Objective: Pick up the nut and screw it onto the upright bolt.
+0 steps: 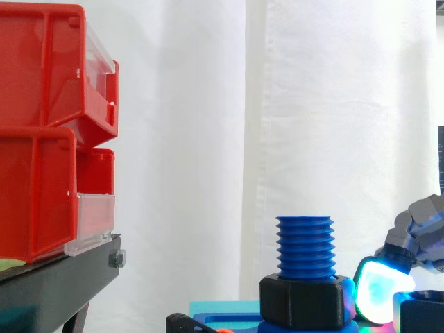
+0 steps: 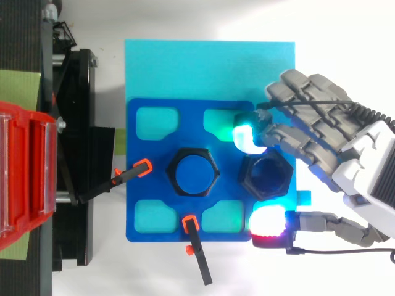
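Right now the hand (image 2: 364, 166) reaches in over the blue plate (image 2: 148, 148) with its fingers spread open and nothing in its hold. One glowing finger pad (image 2: 247, 137) sits at the upper corner of the loose nut (image 2: 265, 176), and the thumb pad (image 2: 268, 223) glows just beyond the nut's lower edge, with a strip of plate showing between them. The loose nut lies flat on the plate, just beside the upright bolt (image 1: 305, 246). That bolt already carries a second nut (image 1: 304, 302) low on its thread, near the base.

The first risk is an uneven pinch. The finger pad looks nearer the nut than the thumb pad, so if it arrives first it may push the nut across the smooth plate or spin it on a corner rather than grip a flat.

The second risk is crowding. In the side view the lit pad stands between the loose nut and the bolt, so a wide or hasty closing could knock the bolt or the second nut. Two orange-tipped clamps (image 2: 143, 166) hold the plate down, which should keep it from shifting.

The third risk comes later. If the nut is lifted tilted, it would probably meet the top thread askew and jam or cross-thread instead of turning down. A weak grip on its faces could also let it drop while it is carried over the bolt.
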You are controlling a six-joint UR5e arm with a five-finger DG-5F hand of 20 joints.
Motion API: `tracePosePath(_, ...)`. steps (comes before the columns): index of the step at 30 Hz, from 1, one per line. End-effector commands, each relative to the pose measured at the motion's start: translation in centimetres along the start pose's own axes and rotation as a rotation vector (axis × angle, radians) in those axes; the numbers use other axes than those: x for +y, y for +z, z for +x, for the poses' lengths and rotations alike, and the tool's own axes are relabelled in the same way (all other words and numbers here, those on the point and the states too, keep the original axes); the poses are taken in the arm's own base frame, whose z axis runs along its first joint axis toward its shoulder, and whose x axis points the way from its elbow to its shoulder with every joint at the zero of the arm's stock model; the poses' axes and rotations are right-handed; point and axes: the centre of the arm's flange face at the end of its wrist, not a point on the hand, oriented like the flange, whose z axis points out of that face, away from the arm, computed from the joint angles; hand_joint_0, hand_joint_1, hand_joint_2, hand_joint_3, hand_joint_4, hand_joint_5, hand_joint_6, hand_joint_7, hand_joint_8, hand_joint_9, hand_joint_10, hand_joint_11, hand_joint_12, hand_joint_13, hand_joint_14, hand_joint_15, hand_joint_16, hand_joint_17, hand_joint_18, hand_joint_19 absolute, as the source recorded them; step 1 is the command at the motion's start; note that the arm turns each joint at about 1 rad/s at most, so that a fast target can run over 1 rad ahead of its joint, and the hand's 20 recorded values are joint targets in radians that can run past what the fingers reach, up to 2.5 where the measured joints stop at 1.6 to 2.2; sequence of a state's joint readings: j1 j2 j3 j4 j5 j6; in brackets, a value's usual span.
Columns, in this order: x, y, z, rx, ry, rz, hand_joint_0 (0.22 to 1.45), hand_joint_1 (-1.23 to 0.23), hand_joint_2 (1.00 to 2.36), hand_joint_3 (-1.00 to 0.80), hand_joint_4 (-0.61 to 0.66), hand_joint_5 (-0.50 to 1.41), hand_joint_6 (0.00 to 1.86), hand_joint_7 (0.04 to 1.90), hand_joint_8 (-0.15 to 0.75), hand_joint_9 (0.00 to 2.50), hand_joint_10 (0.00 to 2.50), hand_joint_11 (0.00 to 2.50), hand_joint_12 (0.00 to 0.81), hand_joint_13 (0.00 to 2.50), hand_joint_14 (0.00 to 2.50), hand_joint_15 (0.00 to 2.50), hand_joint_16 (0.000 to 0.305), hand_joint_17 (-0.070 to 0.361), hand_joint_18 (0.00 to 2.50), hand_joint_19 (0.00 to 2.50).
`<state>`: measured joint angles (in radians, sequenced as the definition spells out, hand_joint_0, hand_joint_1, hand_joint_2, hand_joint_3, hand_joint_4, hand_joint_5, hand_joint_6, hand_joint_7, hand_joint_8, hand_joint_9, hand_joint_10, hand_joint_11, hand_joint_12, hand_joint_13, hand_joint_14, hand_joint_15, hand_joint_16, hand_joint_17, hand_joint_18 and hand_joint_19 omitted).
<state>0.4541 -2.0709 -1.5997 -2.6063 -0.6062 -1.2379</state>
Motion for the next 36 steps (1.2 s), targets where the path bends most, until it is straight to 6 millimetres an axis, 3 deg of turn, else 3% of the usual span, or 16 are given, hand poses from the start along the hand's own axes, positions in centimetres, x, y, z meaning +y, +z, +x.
tracePosePath(1, 0.0, 0.0, 0.0, 0.001, -0.001, -0.001, 0.48, -0.77, 1.0, -0.5, 0.26, -0.23, 0.5, 0.96, 0.311, 0.39, 0.0, 0.08, 0.407, 0.28, 0.0, 0.0, 0.058, 0.13, 0.33, 0.0)
tracePosePath(8, -0.1, -0.1, 0.0, 0.007, -0.009, 0.001, 0.57, -0.77, 1.0, -0.5, 0.26, -0.19, 0.5, 1.13, 0.295, 0.67, 0.01, 0.3, 0.349, 0.48, 0.0, 0.0, 0.042, 0.094, 0.44, 0.0)
tracePosePath(15, 0.2, -0.1, -0.3, 0.01, 0.015, -0.017, 0.59, -0.76, 1.0, -0.5, 0.26, -0.18, 0.5, 1.17, 0.297, 0.82, 0.01, 0.44, 0.322, 0.58, 0.0, 0.0, 0.035, 0.078, 0.5, 0.0)
tracePosePath(26, 0.6, -0.5, -3.3, -0.004, 0.031, -0.024, 0.6, -0.75, 1.0, -0.5, 0.25, -0.18, 0.5, 1.16, 0.298, 0.82, 0.01, 0.45, 0.302, 0.62, 0.0, 0.0, 0.031, 0.069, 0.51, 0.0)
tracePosePath(36, 2.5, 0.7, -7.0, 0.011, 0.005, -0.027, 0.59, -0.74, 1.0, -0.5, 0.25, -0.18, 0.5, 1.16, 0.297, 0.81, 0.01, 0.44, 0.303, 0.61, 0.0, 0.0, 0.031, 0.069, 0.5, 0.0)
